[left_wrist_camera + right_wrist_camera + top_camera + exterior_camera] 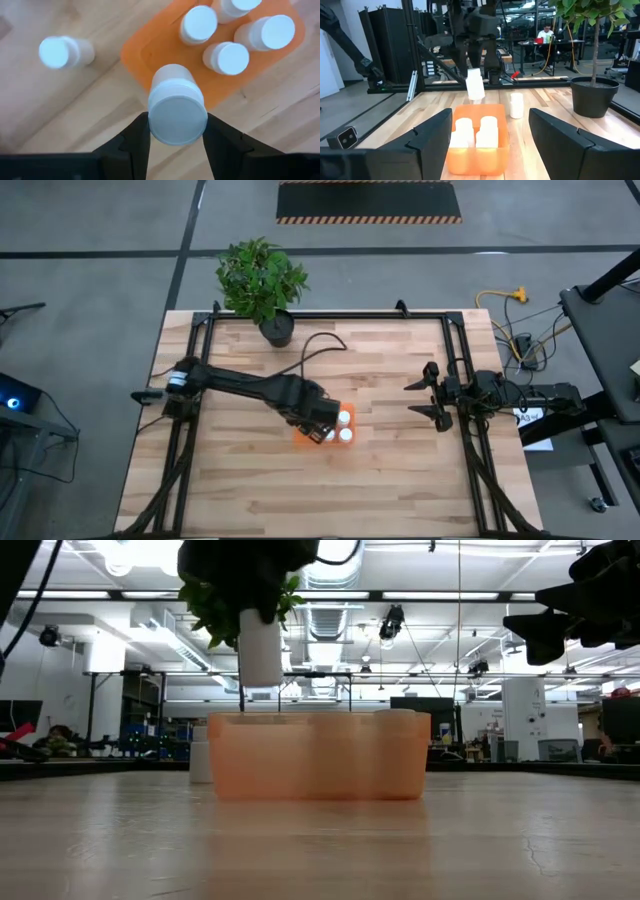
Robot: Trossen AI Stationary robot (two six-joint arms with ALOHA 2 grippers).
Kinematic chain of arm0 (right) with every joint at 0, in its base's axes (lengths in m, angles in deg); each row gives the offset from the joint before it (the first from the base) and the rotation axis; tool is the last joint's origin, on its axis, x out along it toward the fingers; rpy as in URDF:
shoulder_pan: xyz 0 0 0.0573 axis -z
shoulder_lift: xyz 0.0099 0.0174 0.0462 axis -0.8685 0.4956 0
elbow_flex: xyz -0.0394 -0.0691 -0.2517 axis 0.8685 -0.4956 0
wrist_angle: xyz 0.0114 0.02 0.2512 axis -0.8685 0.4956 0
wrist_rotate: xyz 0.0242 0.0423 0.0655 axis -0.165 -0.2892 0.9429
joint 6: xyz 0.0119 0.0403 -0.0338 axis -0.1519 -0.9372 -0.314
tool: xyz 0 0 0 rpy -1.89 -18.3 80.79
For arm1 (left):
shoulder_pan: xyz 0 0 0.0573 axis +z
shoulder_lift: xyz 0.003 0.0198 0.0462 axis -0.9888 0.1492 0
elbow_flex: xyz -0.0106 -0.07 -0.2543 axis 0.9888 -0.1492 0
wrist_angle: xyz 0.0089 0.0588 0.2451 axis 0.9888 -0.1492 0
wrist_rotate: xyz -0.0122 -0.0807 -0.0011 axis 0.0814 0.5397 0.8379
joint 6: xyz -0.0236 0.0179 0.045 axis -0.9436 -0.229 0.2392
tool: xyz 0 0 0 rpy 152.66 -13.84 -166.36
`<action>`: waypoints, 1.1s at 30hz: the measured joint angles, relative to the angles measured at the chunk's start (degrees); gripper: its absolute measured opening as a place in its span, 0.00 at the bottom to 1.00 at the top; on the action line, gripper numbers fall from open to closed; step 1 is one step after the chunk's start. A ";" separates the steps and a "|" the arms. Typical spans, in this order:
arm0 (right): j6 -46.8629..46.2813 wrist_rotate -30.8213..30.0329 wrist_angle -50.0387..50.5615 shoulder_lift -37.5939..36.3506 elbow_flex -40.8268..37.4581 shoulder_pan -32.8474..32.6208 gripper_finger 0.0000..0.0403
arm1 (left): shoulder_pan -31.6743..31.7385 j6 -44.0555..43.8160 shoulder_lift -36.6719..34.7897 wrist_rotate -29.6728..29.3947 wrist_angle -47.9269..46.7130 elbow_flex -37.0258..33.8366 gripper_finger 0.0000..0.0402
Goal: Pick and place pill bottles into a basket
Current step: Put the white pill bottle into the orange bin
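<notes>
White plastic pill bottle (176,107), small, round-capped, pinched at its sides by the left hand (175,137) above the shallow orange plastic basket (303,434) mid-counter. Probably light, rigid, slick; grip at the cap. Basket holds four bottles (229,57); one (64,51) stands outside. Right hand (425,395) spread, near the right edge.

white pill bottles (177,107), bright orange basket (145,47), black plant pot (594,96), pale wood table (390,470)

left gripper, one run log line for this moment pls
left gripper: shut on pill bottle above basket | right gripper: open, idle
</notes>
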 joint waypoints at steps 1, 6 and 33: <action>-0.02 -0.01 0.00 0.02 0.00 0.02 0.62 | 0.37 1.28 0.92 0.15 -0.07 0.81 0.34; 0.00 0.00 0.00 0.02 0.00 0.02 0.62 | 2.10 5.30 3.42 0.85 -1.47 1.87 0.34; 0.00 0.04 0.02 0.00 0.00 0.02 0.63 | 4.87 11.77 6.69 1.29 8.17 -9.85 0.34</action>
